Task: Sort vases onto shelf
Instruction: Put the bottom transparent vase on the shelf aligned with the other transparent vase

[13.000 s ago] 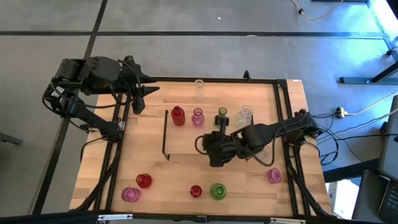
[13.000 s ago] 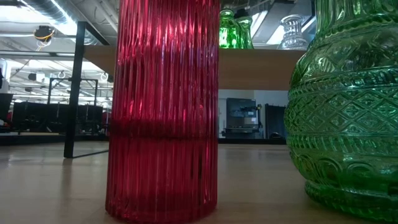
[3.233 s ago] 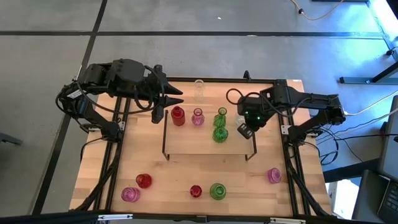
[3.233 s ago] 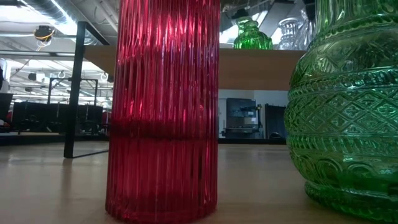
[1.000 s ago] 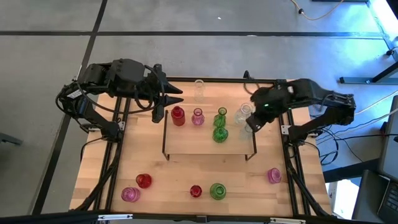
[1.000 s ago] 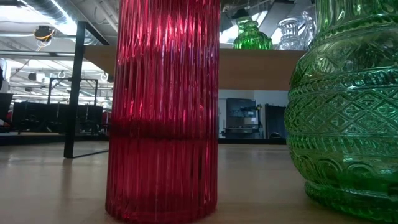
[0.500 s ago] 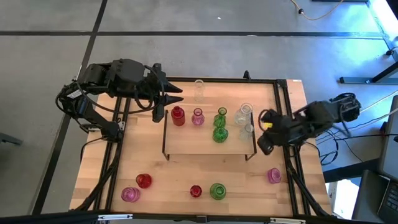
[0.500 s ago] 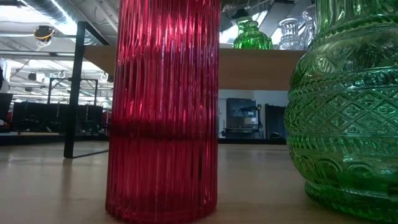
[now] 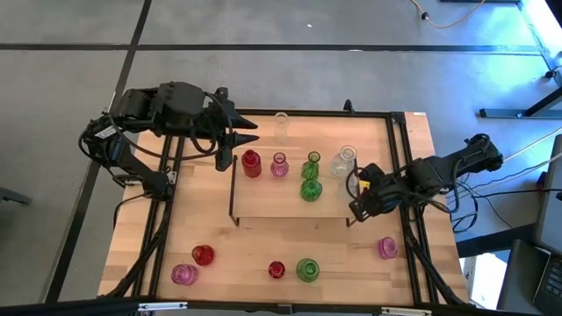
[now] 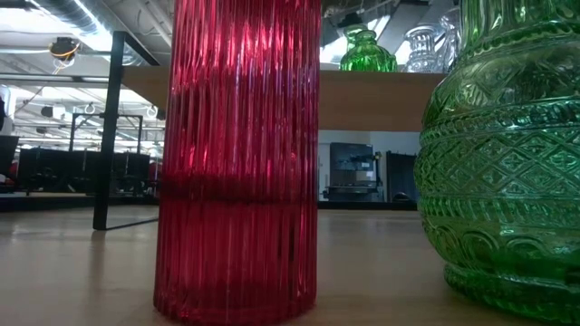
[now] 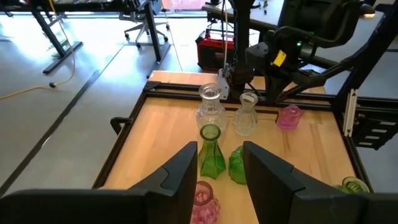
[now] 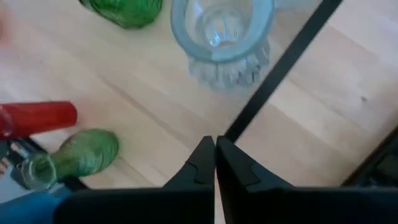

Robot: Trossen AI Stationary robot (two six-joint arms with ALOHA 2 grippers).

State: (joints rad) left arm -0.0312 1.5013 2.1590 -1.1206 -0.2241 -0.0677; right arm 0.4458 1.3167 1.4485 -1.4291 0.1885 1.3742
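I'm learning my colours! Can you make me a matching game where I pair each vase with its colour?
Vases:
1. left-end vase on the shelf
2. table vase nearest the left arm
3. lone vase on the right side of the table
4. big vase beside the small red one

Colours:
a. pink
b. clear
c. red
d. green

Pairs: 1-c, 2-b, 3-a, 4-d
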